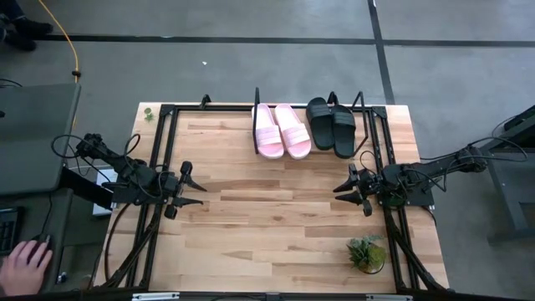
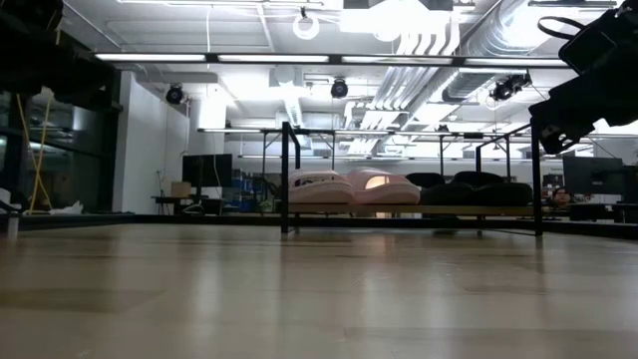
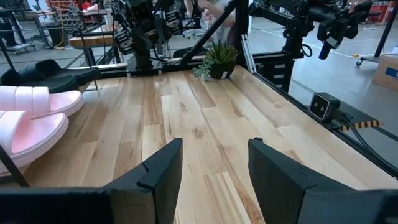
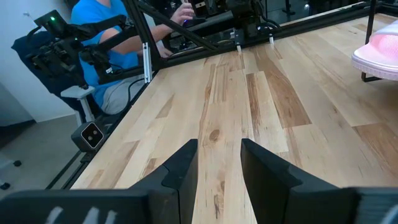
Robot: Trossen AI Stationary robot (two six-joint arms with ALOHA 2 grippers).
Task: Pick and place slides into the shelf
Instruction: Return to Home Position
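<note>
Slides, pink pair and black pair, sit on the shelf at upper centre overhead, left claw and right claw parted and empty mid-frame; only the right wrist view shows a person in blue.

Premises assessed as a robotics laboratory in an industrial hall. Grounds: the low view shows an open ceiling with exposed ducts and strip lights. The high view shows a grey concrete floor marked with dark lines and a yellow cable trailing across it. A butcher-block worktop is edged by a black frame, with the left arm and right arm stationed at its side edges. A desk adjoins the left edge, with a person's hand at it. A person in blue sits beyond.
</note>
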